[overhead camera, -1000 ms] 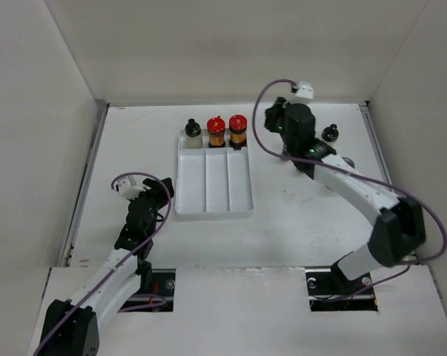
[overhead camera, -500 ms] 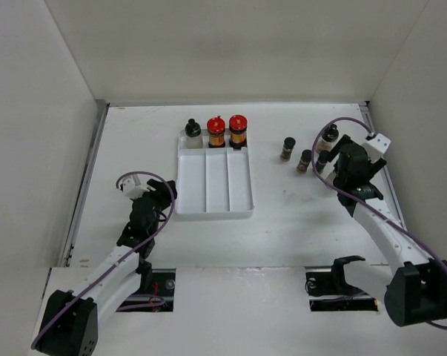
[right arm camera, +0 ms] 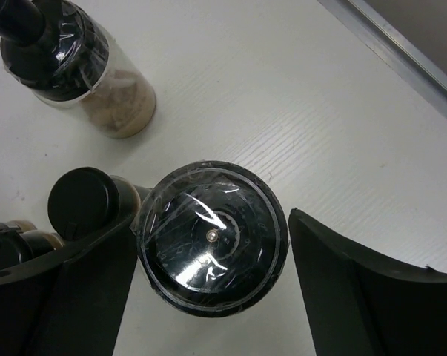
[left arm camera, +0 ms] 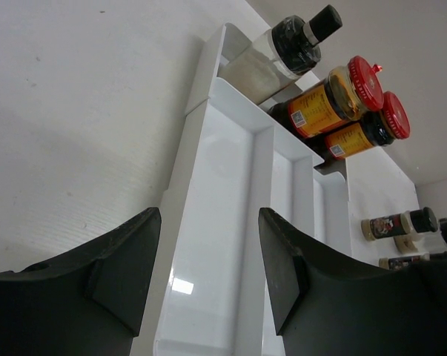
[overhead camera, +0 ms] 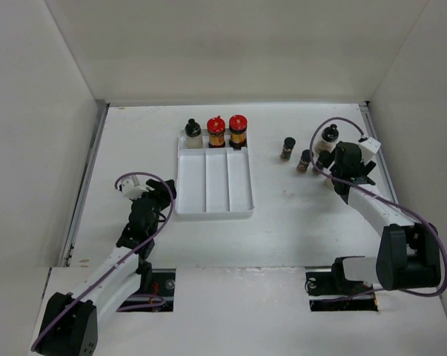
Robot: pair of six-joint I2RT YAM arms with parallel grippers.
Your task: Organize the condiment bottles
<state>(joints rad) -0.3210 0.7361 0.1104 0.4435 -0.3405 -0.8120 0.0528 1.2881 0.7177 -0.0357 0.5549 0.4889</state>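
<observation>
Three condiment bottles stand in the back of the white tray [overhead camera: 214,194]: a clear black-capped one [overhead camera: 193,133] and two red-capped ones [overhead camera: 216,132] [overhead camera: 238,130]. At the right are three tiny dark bottles [overhead camera: 287,147] [overhead camera: 305,160] and a clear pale one [overhead camera: 329,136]. My right gripper [overhead camera: 334,169] hangs over this group, open. In the right wrist view its jaws straddle a wide black-capped bottle [right arm camera: 212,237]: the left finger [right arm camera: 90,289] is against it and the right finger [right arm camera: 371,289] stands apart. My left gripper [left arm camera: 208,252] is open and empty beside the tray's left edge.
A pale powder bottle [right arm camera: 75,67] and a small black-capped one [right arm camera: 82,202] crowd the right gripper's left finger. The table's right metal edge [right arm camera: 401,52] runs close by. White walls enclose the table on three sides.
My right arm swung from behind the tray to the bottle group at the right, opened, and came down around the wide black-capped bottle. The left arm barely moved.
</observation>
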